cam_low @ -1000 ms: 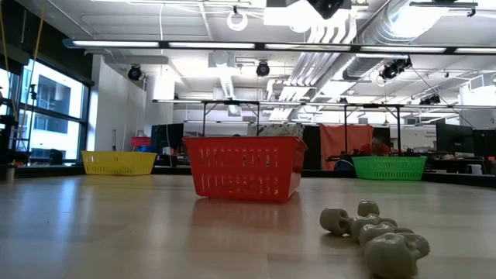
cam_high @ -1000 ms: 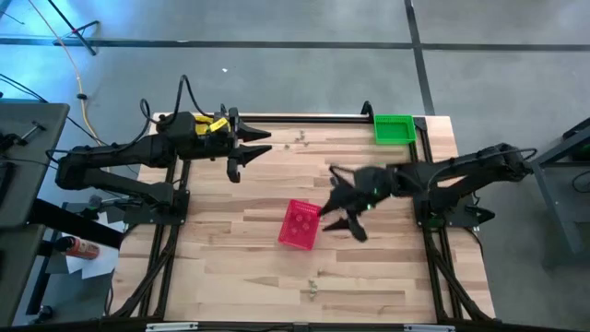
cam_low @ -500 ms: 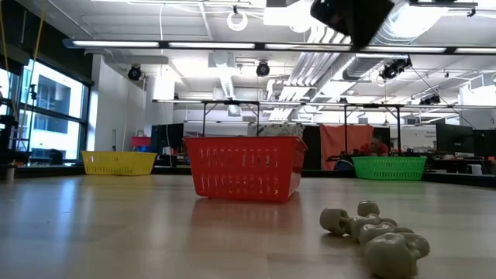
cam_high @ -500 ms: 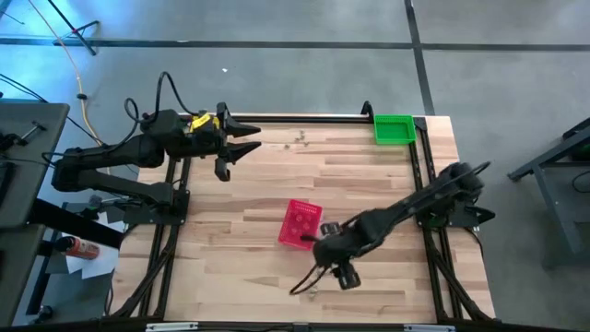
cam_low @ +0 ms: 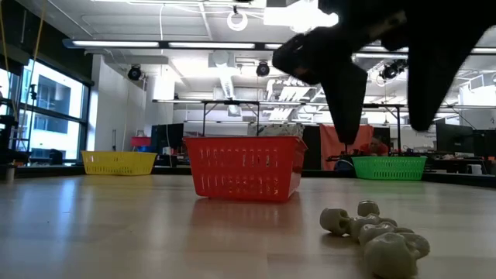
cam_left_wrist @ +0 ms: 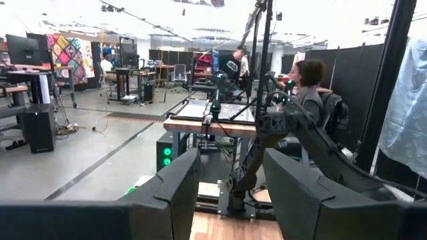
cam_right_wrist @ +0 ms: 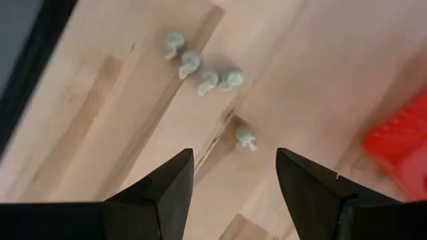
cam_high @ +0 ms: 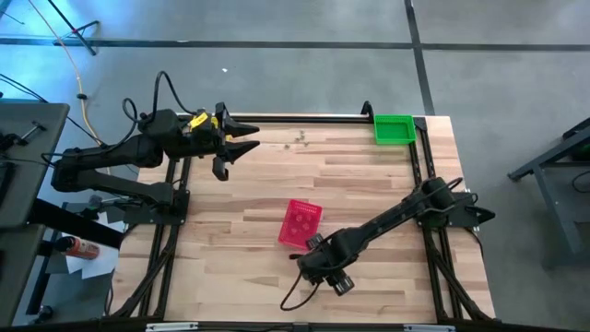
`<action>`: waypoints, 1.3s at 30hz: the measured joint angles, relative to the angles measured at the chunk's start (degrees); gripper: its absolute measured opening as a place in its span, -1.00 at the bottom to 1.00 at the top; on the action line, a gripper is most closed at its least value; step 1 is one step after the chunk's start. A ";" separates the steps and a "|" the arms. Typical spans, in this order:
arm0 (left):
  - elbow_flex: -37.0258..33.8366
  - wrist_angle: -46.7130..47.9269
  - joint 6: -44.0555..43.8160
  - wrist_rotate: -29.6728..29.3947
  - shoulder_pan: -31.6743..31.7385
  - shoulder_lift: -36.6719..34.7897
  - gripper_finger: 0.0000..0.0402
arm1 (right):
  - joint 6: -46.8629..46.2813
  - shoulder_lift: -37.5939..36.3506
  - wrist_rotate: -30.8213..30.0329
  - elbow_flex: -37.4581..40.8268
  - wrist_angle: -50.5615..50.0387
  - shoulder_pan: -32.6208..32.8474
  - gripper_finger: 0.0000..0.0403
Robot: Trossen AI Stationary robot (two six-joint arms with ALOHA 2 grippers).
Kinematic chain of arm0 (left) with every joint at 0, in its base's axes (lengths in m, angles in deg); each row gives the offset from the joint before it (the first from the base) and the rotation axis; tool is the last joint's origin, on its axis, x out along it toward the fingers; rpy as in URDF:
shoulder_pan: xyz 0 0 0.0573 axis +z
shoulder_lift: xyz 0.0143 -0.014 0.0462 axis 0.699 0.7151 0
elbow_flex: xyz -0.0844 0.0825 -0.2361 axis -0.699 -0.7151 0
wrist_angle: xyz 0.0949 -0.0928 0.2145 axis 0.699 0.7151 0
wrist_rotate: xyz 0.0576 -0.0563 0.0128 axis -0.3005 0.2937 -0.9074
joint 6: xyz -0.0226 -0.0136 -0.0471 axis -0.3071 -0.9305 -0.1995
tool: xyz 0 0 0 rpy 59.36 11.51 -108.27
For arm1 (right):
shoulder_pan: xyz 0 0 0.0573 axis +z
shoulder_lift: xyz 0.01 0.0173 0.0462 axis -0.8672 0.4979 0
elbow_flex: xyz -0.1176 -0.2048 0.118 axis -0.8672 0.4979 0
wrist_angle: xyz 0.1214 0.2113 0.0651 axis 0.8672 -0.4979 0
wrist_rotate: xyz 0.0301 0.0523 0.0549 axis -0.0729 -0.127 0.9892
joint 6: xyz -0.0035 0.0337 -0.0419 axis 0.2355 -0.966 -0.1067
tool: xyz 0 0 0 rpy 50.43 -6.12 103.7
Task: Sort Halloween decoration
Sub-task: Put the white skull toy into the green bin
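Several tiny pale green trinkets [cam_right_wrist: 208,81] lie loose on the wood near the table's near edge, and they show close up in the low view as trinkets [cam_low: 372,232]. My right gripper [cam_right_wrist: 233,193] hangs open above them, pointing down, one trinket [cam_right_wrist: 247,138] just ahead of its fingers; it touches nothing. In the high view that gripper [cam_high: 318,275] covers them. My left gripper [cam_high: 235,148] is open and waits level near the table's far left corner. A few more specks [cam_high: 300,141] lie near the far edge.
A red mesh basket [cam_high: 300,224] stands just beyond the right gripper, toward the table's middle. A green basket [cam_high: 394,128] is at the far right corner. A yellow basket [cam_low: 118,162] is at the far left, under the left arm. People sit in the room behind.
My right gripper has swung from the table's middle right, past the red basket, toward the near edge and come down over the pale green trinkets, staying open. My left gripper has drawn back slightly toward the table's left edge. The trinkets and baskets have not moved.
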 joint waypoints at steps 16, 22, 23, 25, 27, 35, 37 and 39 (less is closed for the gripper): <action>0.00 -0.08 -0.13 0.01 0.00 0.01 -0.23 | 10.34 3.48 0.12 1.92 3.58 0.09 0.04; 0.00 -0.11 -0.15 0.01 0.00 0.01 -0.23 | 10.59 3.42 -1.97 5.46 6.36 0.35 0.04; 0.00 -0.12 -0.15 0.02 0.00 0.01 -0.23 | 10.61 3.41 -2.29 5.47 6.52 0.39 0.04; 0.00 -0.15 -0.13 0.02 0.00 0.01 -0.23 | 10.83 3.41 -2.32 5.51 7.66 0.35 0.04; 0.00 -0.28 -0.14 0.02 -0.01 0.01 -0.23 | 11.68 3.41 -2.55 5.51 9.25 0.33 0.04; 0.00 -0.49 -0.09 0.02 0.00 0.05 -0.23 | 14.45 3.44 -2.53 5.51 9.24 0.28 0.03; 0.00 -0.48 -0.09 0.02 0.00 0.05 -0.23 | 14.48 3.44 -2.18 5.88 9.57 0.17 0.01; 0.00 -0.49 -0.09 0.02 0.01 0.05 -0.23 | 14.46 3.35 -1.83 6.53 9.90 0.15 -0.05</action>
